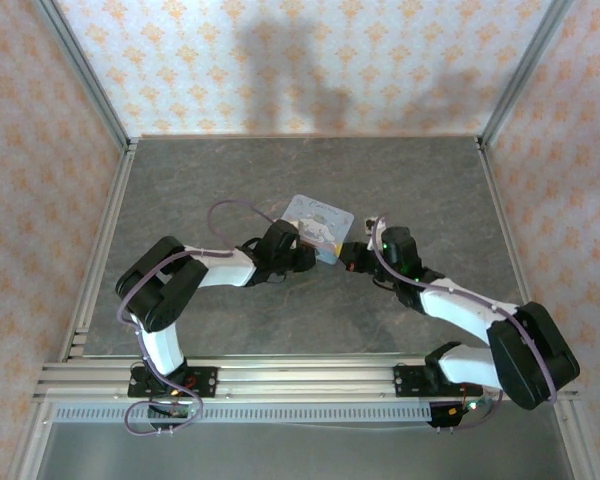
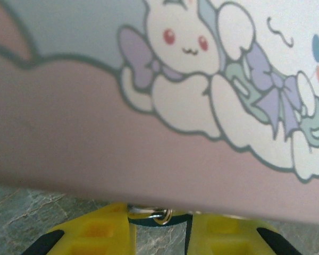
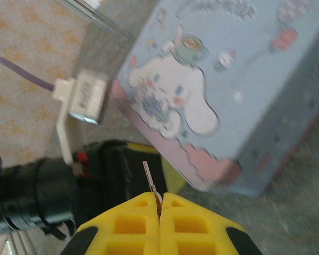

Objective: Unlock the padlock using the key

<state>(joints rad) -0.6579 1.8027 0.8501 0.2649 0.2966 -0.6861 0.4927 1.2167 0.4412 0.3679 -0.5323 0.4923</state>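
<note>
Left gripper [image 2: 160, 226]: yellow fingers [image 2: 95, 234] stood a little apart, with the teal padlock [image 2: 147, 219] wedged in the gap and touching both, so it was pinching the padlock. Only a sliver of the lock showed in the left wrist view, with a bit of shiny metal shackle at its top edge. The rest was hidden under the tin [image 2: 149, 138]. The padlock sat right at the fingertips, not deep between them. The tin's pink side with the cartoon bunny print loomed just above the fingertips, very close. Could not tell whether the tin touched the padlock.

Right gripper [image 3: 159, 204]: fingers pressed together, pinching the key [image 3: 148, 178]. The thin silvery key stuck out past the fingertips, tilted slightly left, most of its length bare. Just beyond the key tip was the black body of the left arm; contact could not be told. The tin lay to the upper right of the key, apart from it, blurred.

Top view: both grippers were near the middle of the grey table [image 1: 230, 180], left one on the left, right one on the right, tips facing each other across a small gap, just at the near edge of the tin. Padlock and key were too small to make out there. The tin sat on the table, turned at an angle.
</note>
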